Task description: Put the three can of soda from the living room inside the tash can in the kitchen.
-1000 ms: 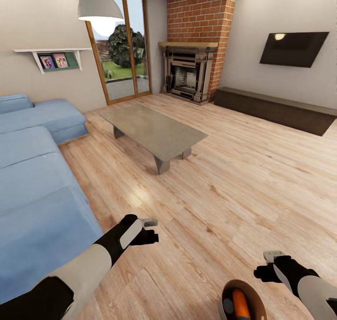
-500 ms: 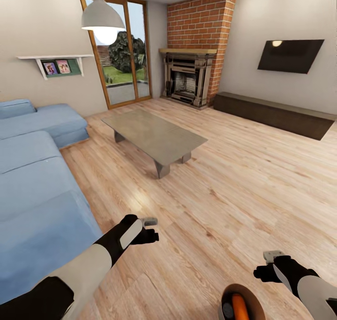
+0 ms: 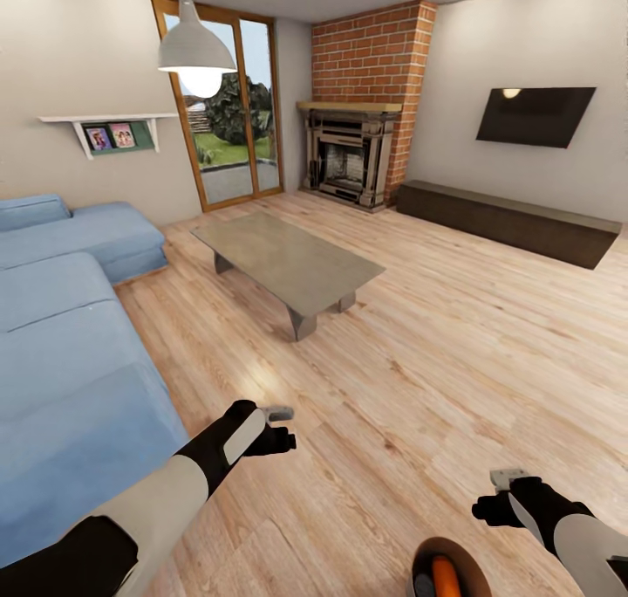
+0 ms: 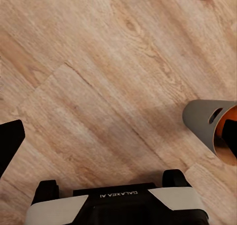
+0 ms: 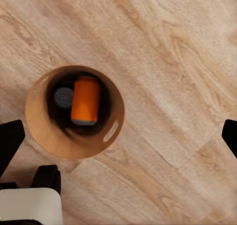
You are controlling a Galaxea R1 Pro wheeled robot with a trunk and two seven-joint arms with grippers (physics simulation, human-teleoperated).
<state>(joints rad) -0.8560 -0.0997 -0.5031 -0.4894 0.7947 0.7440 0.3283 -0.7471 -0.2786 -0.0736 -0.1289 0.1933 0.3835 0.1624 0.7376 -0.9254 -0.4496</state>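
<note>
My right gripper [image 3: 499, 492] hangs spread wide and empty over the wood floor [image 3: 436, 335], just beside the trash can [image 5: 47, 131]. Inside that bin I see two soda cans (one lying on its side [image 5: 85, 100], one end-up [image 5: 63, 97]). My left gripper [image 3: 277, 427], also open and empty, sits well apart from the bin, nearer the blue sofa [image 3: 61, 353]. The coffee table [image 3: 288, 261] stands beyond.

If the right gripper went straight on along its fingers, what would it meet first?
Probably the bare light-wood floor, just beside the round brown bin holding an orange can and a dark grey one; depth is unclear.
</note>
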